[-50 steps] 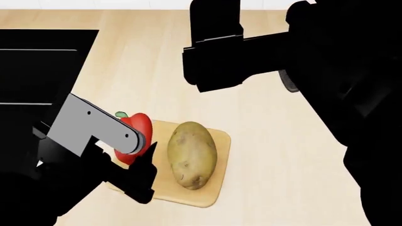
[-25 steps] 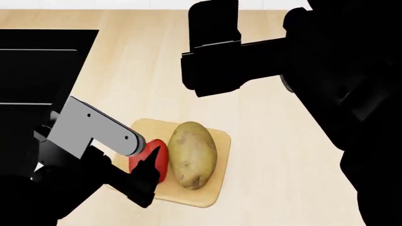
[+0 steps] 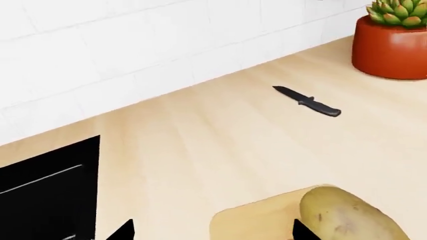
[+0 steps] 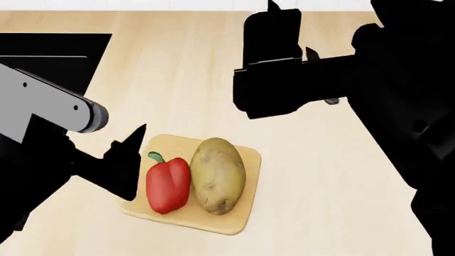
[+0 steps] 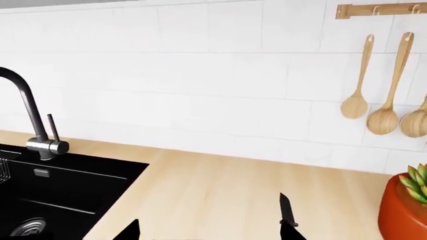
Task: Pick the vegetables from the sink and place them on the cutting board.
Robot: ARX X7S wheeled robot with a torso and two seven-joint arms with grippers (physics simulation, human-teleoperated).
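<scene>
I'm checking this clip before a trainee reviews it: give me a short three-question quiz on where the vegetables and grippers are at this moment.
1. True or false: the red bell pepper and the potato both lie on the cutting board.
2. Which best describes the left gripper? A) shut on the pepper B) open, beside the board, holding nothing C) down in the sink
3. Fill in: on the counter between the board and the potted plant lies a black ____.

Key
1. True.
2. B.
3. Knife. The right gripper hangs open above the counter, holding nothing.
</scene>
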